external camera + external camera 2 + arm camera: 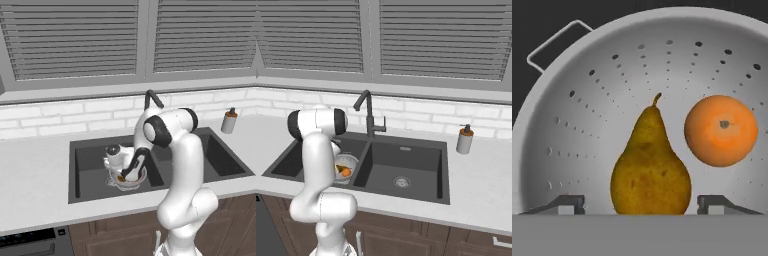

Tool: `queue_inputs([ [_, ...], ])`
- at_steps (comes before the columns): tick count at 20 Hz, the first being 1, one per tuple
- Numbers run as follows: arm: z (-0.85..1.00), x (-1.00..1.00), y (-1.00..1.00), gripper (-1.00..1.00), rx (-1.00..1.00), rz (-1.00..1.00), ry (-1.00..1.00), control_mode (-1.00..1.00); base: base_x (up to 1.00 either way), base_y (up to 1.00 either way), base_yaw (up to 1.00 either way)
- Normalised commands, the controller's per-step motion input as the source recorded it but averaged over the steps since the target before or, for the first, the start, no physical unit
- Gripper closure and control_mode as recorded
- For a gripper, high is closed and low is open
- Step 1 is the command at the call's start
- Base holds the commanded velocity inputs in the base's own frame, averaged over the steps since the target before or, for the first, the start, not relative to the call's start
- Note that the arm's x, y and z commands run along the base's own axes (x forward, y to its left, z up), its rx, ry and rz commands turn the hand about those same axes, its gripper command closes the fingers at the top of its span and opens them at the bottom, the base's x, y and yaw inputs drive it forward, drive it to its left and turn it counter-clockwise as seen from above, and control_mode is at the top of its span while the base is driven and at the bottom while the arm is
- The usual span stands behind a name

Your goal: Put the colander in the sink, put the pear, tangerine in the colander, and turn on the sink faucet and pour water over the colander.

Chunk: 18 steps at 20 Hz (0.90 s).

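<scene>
The sink (90, 185) holds the colander (587, 130) in its left basin. Inside the colander, the pear (650, 167) lies between the gripper (641, 204) tips, jaws apart, unclamped, stem pointing away; the tangerine (721, 131) sits beside it.

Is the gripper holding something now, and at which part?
Nothing is held. The gripper is open, with a gap on each side of the pear, which lies in the colander beside the tangerine.
</scene>
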Motion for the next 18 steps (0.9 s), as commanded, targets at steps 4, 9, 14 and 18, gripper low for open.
queue_inputs([
  [4, 0.35, -0.05, -0.05, -1.0, 0.17, -0.01, -0.27, -1.0, 0.0, 0.0, 0.0],
  [9, 0.83, -0.51, 0.0, -1.0, 0.14, -0.01, -0.32, -1.0, 0.0, 0.0, 0.0],
  [14, 0.89, -0.73, 0.1, -1.0, 0.02, -0.06, -0.2, -1.0, 0.0, 0.0, 0.0],
  [18, 0.86, -0.78, 0.24, -1.0, 0.0, -0.13, -0.11, -1.0, 0.0, 0.0, 0.0],
])
